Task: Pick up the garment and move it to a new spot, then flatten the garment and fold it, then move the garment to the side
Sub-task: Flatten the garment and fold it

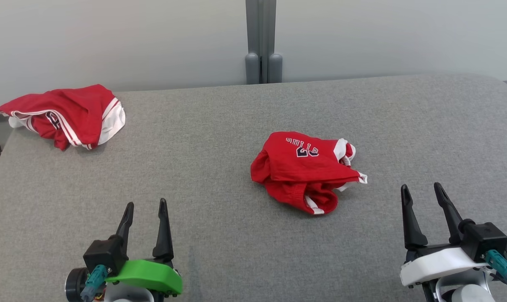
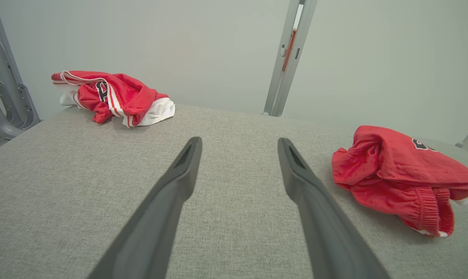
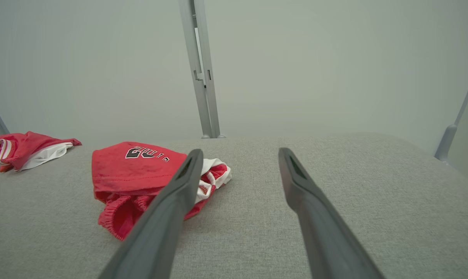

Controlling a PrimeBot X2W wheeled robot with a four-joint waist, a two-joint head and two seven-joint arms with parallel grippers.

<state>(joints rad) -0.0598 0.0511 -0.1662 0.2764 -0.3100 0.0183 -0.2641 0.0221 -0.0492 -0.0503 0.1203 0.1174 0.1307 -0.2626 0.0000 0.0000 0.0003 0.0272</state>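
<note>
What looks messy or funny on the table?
The red garment in the middle lies crumpled, its lettering upside down from the head view. A second red garment sits bunched at the table's far left corner.

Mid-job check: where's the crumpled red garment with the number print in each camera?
Head view: numbered garment, right of centre.
Left wrist view: numbered garment, at the right edge, mid-height.
Right wrist view: numbered garment, left of centre.
Shared landmark: grey post, upright behind it in all three.
</note>
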